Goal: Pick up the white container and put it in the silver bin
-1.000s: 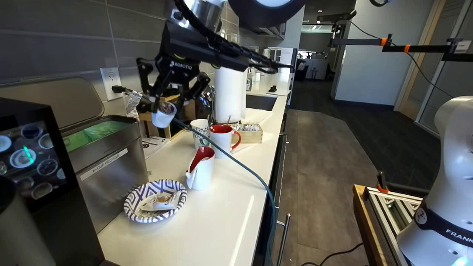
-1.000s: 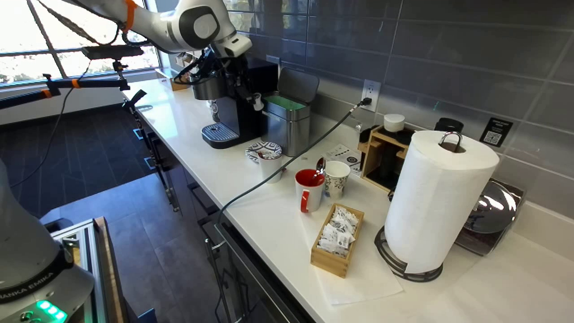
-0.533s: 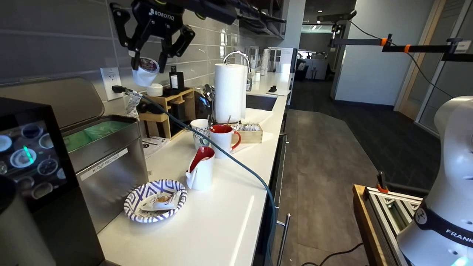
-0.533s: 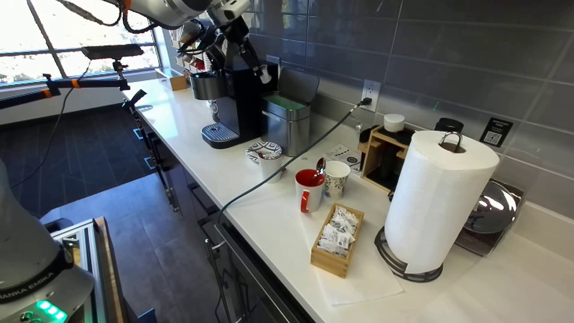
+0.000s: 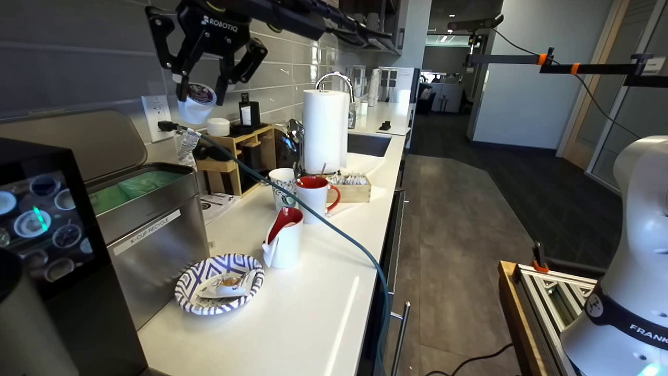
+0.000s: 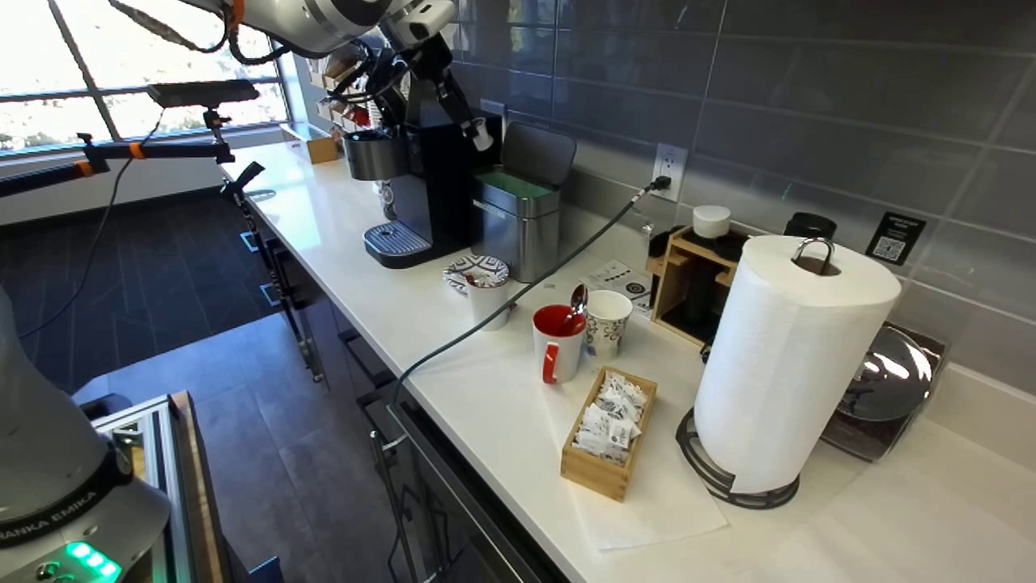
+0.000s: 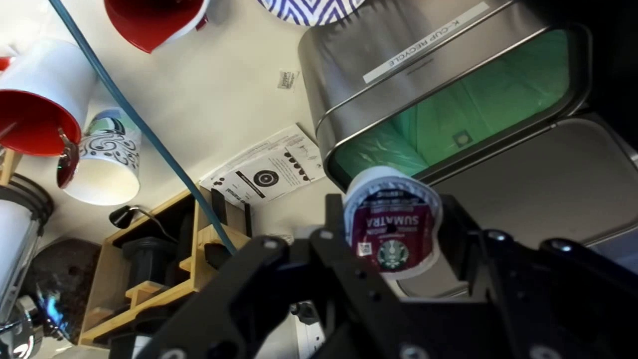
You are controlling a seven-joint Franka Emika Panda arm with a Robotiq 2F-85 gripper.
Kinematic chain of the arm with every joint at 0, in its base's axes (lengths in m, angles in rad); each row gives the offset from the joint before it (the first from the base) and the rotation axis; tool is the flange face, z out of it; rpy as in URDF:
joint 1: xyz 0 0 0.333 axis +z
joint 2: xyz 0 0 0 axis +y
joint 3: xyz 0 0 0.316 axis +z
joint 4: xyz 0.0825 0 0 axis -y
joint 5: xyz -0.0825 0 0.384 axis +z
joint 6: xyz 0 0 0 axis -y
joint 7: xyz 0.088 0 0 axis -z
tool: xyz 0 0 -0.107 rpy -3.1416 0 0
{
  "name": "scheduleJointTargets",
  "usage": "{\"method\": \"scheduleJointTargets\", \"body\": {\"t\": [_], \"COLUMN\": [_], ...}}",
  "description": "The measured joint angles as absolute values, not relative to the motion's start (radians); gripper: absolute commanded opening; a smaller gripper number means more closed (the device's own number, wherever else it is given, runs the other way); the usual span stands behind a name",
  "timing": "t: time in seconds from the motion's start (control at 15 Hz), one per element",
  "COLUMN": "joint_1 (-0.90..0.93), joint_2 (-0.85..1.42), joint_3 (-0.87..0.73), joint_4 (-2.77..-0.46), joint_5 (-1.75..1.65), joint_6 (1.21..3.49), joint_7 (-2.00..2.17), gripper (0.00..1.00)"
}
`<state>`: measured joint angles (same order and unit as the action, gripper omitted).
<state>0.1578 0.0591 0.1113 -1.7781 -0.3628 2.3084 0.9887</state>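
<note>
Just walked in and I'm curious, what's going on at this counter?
The robot's gripper is holding a coffee pod in the air. The bin labeled K-cup recycle stands with its lid up. The pod isn't in it yet, but that's likely where it's headed.

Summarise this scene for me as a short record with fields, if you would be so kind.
Held: pod, between the fingers
Pod top: dark red, SUMATRA print
Bin: silver, marked K-CUP RECYCLE, lid open, green liner inside
Pod height: above the bin's rim
Over the opening: cannot tell for certain
Beside bin: machine; patterned bowl
Also in view: mug, paper roll
Progress: pod held aloft, not yet binned
</note>
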Motion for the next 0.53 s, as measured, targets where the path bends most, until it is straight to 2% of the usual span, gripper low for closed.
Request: {"method": "scheduleJointTargets", "body": {"t": [0.33, 0.53], "joint_1": [0.158, 0.165], "joint_2": [0.126, 0.174], "joint_3": [0.108, 0.097], "joint_4": [-1.780, -1.768], "joint_5": [-0.412, -0.418], "joint_6": [2.516, 2.562], "joint_7": [0.956, 0.933], "gripper": [0.23, 0.23]}}
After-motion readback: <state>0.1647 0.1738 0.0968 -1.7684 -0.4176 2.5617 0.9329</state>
